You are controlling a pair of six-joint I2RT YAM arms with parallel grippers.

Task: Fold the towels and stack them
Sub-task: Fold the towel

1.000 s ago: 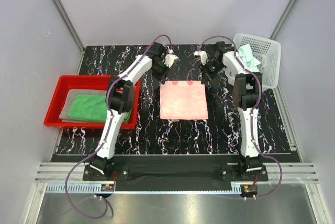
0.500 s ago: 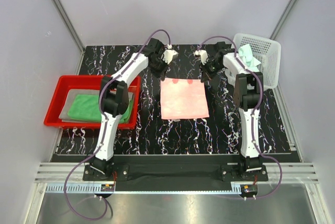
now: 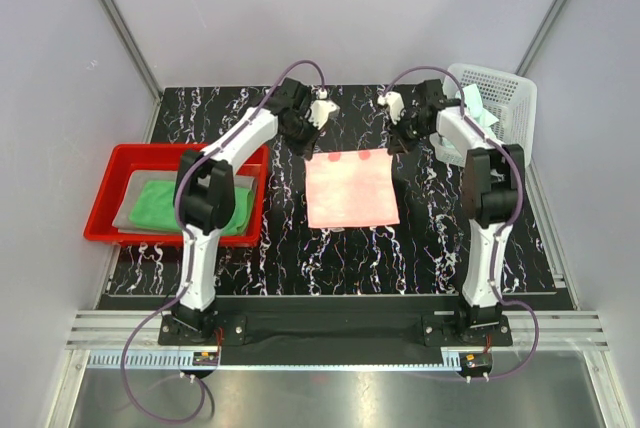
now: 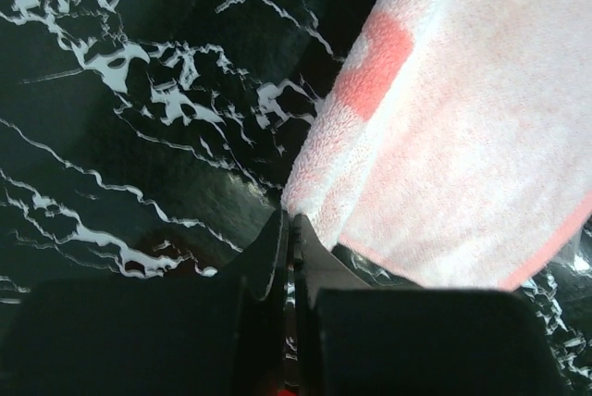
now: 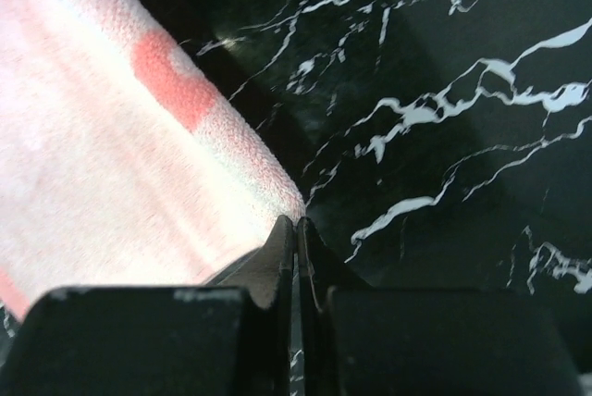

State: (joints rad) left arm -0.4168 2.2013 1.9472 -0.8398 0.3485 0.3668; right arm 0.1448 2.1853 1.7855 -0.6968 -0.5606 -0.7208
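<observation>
You have both grippers at the far edge of the salmon-pink towel [image 3: 350, 193], which lies spread near the middle of the black marbled table [image 3: 420, 248].

The left gripper [image 4: 289, 222] sits at the towel's far left corner. In the left wrist view its 2 fingers [image 4: 266, 262] are pressed together with no gap, and the tip of the corner meets them right where they join, so it looks pinched on the cloth. A darker pink patch [image 4: 375, 63] shows on the towel just beyond that corner.

The right gripper [image 5: 298, 225] sits at the far right corner. Its 2 fingers [image 5: 270, 266] are likewise closed tight, with the towel's corner tucked in at their tips. A second darker pink patch [image 5: 171, 72] lies just along that edge.

From above, the near part of the towel rests flat on the table. You cannot tell from that view whether the far edge is off the surface.

On the left stands the red tray [image 3: 108, 163]. The grey towel [image 3: 128, 210] lies in it, with the bright green towel [image 3: 165, 206] on top of it; your left arm's elbow covers part of both.

At the far right stands the white basket [image 3: 518, 123], and the pale mint-green towel [image 3: 478, 108] sits bunched in it.
</observation>
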